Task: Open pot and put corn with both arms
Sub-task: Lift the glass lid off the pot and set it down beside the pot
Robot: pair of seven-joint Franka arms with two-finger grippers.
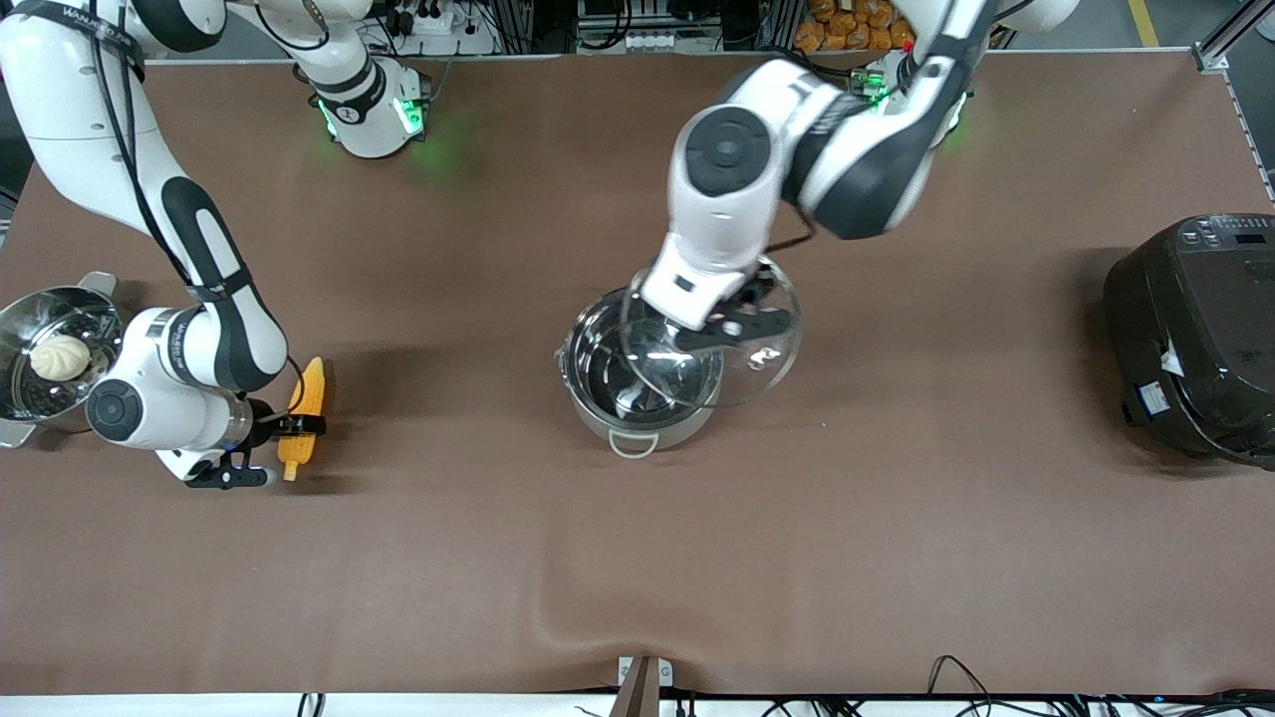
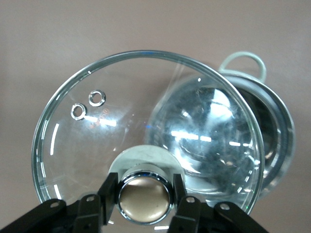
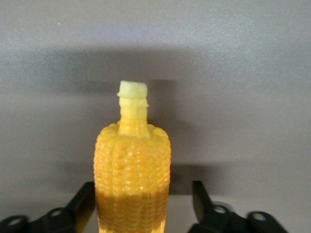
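The shiny steel pot [image 1: 598,418] stands uncovered mid-table, a pale loop handle toward the front camera. My left gripper [image 1: 732,324] is shut on the copper-coloured knob [image 2: 145,199] of the glass lid [image 1: 767,349], which hangs tilted over the pot's rim toward the left arm's end. The wrist view looks through the lid [image 2: 121,121] at the pot [image 2: 277,131]. The yellow corn [image 1: 307,403] lies on the table toward the right arm's end. My right gripper [image 1: 299,426] straddles the corn [image 3: 132,160]: one finger touches it, the other stands a little off.
A steel steamer pot with a white bun [image 1: 60,354] sits at the right arm's end, close to the right arm's wrist. A large black cooker [image 1: 1195,339] stands at the left arm's end. Brown cloth covers the table.
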